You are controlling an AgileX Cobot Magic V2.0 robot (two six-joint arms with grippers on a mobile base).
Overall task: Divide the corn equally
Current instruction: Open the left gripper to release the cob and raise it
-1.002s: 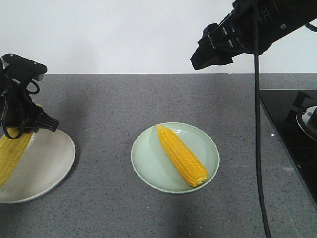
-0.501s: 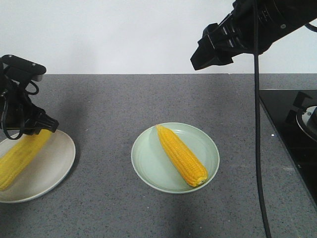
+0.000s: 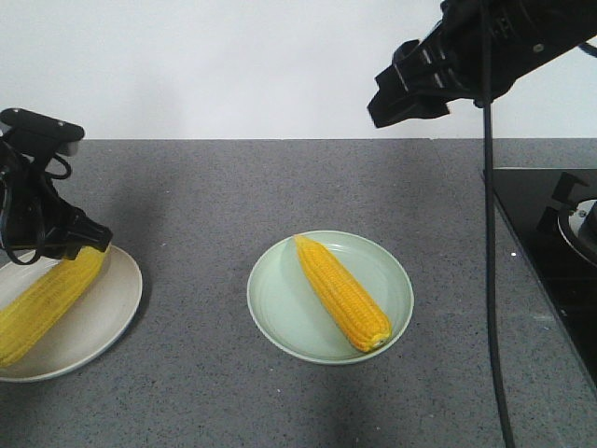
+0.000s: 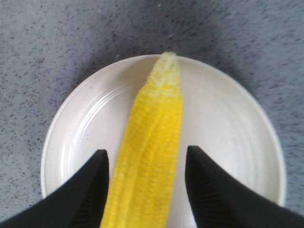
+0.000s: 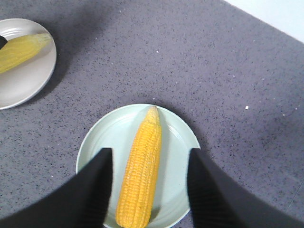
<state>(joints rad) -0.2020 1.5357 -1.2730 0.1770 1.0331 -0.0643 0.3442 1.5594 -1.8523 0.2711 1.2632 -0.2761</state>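
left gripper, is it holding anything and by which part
The left gripper straddles the corn near its narrow end over the white plate; a firm grip cannot be told. The right gripper holds nothing.

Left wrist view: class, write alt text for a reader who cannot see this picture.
A yellow corn cob lies on a white plate, its pale tip pointing away from the camera, between the left gripper and its two open black jaws. The plate sits on a speckled grey countertop.
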